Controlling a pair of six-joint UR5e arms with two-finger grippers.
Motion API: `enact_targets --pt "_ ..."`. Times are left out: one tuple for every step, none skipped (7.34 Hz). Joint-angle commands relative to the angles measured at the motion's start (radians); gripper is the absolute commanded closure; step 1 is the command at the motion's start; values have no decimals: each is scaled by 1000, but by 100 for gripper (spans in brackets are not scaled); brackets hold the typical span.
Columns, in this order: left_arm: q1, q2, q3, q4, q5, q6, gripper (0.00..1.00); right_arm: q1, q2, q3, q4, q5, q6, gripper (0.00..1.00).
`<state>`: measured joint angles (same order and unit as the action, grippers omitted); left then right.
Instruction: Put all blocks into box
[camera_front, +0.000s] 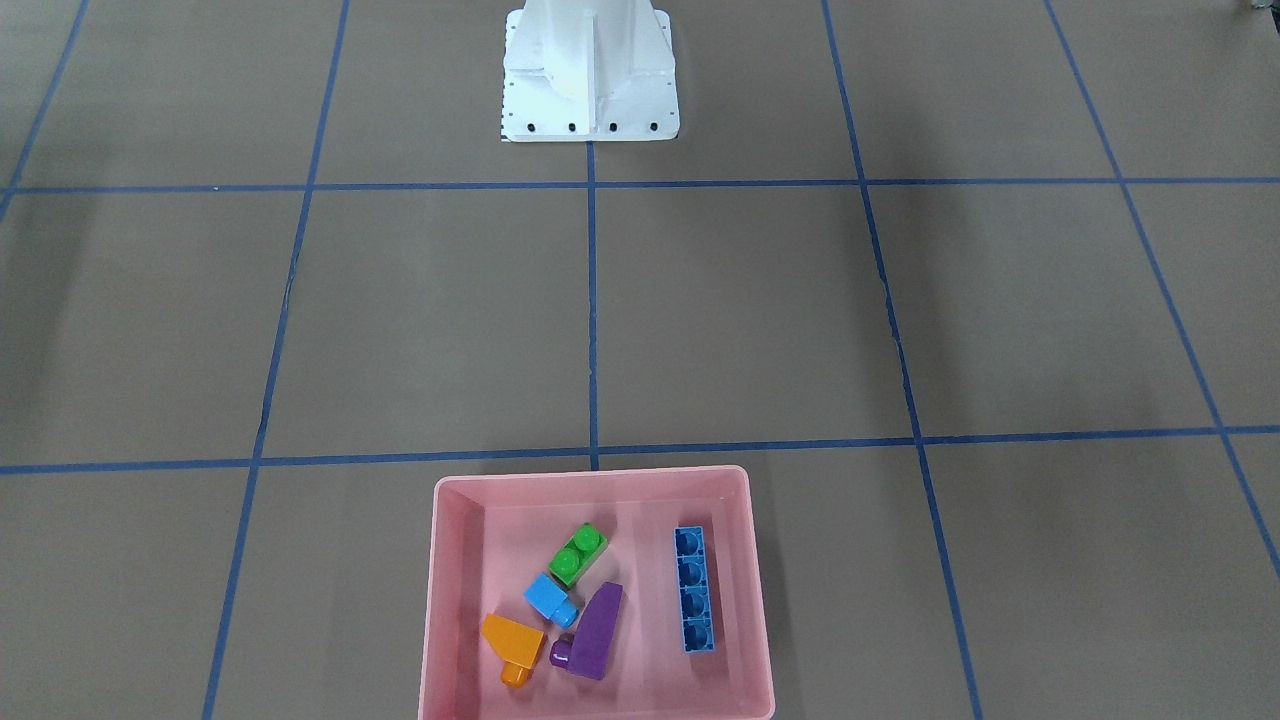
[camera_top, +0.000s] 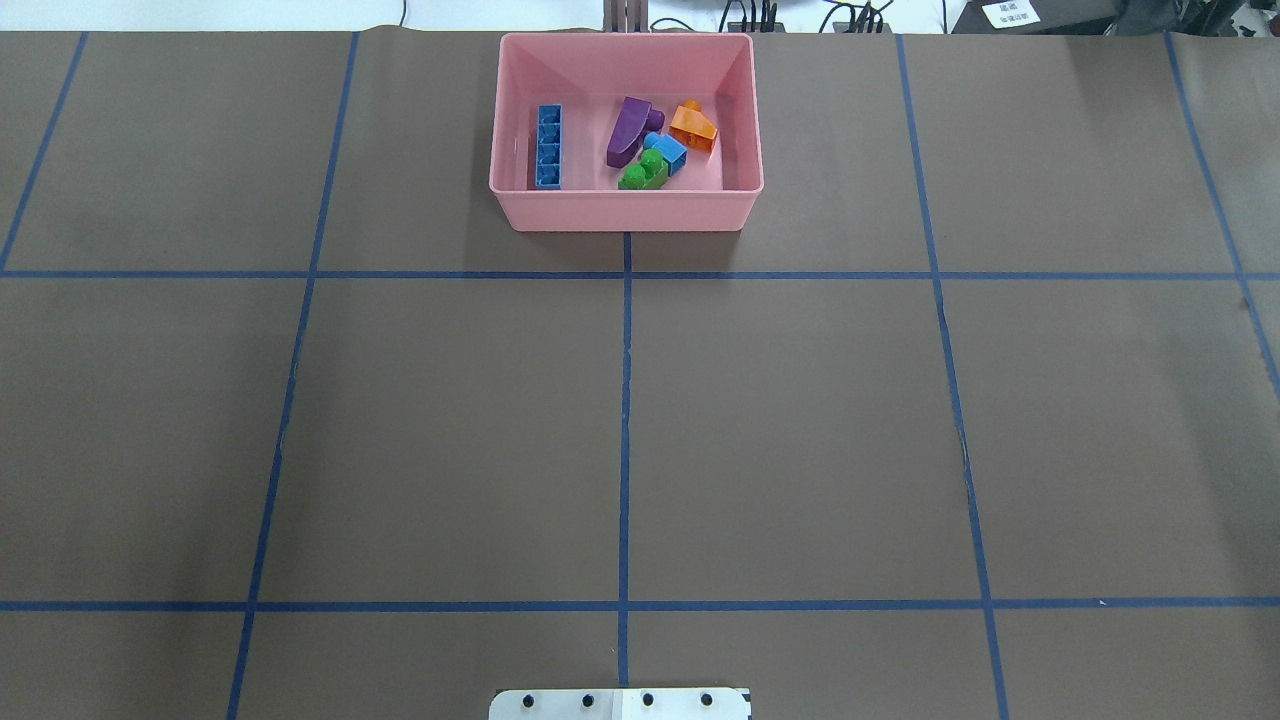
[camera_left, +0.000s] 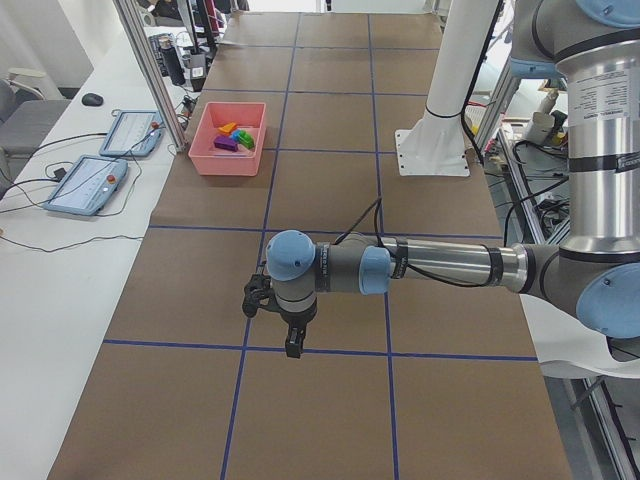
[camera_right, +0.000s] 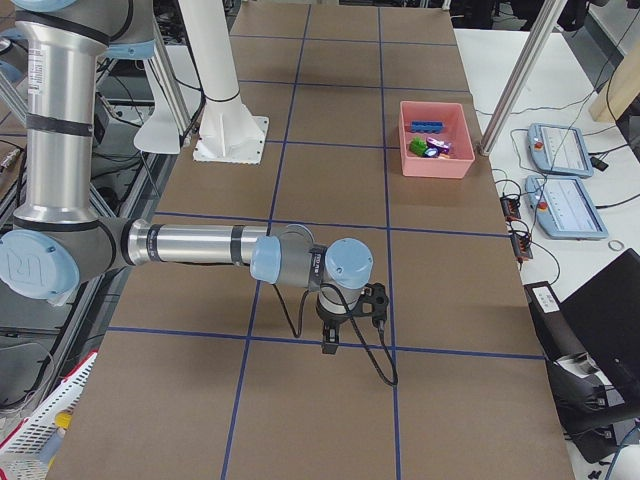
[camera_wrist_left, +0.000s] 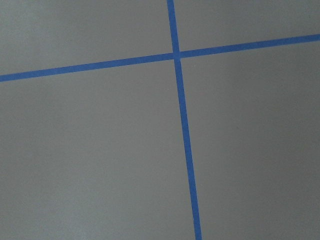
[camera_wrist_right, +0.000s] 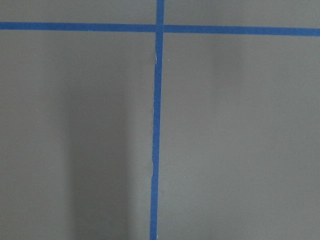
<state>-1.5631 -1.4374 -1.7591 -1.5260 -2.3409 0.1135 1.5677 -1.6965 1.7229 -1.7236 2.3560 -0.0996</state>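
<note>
Exterior left view shows the left gripper (camera_left: 291, 348) hanging over the table (camera_top: 800, 420); I cannot tell if it is spread apart or pinched together (same for the right gripper (camera_right: 329, 346)). Far from both, the pink box (camera_top: 625, 210) holds all 5: long blue block (camera_top: 548, 147) alone, purple block (camera_top: 627, 132), orange block (camera_top: 692, 127), small blue block (camera_top: 666, 152) and green block (camera_top: 643, 173) bunched together.

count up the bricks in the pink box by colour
blue: 2 (long blue brick, small blue brick)
green: 1 (green brick)
purple: 1 (purple brick)
orange: 1 (orange brick)
total: 5, all inside the box
</note>
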Motion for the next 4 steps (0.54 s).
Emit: enact_targets --pt "0 0 -6 0 0 -2 0 0 0 0 -1 0 0 0" --pt "0 0 -7 1 0 -2 0 0 0 0 1 0 -2 0" --pt "0 0 -8 1 0 -2 0 0 0 1 1 0 -2 0" --pt "0 0 -4 0 0 2 0 0 0 1 1 0 -2 0"
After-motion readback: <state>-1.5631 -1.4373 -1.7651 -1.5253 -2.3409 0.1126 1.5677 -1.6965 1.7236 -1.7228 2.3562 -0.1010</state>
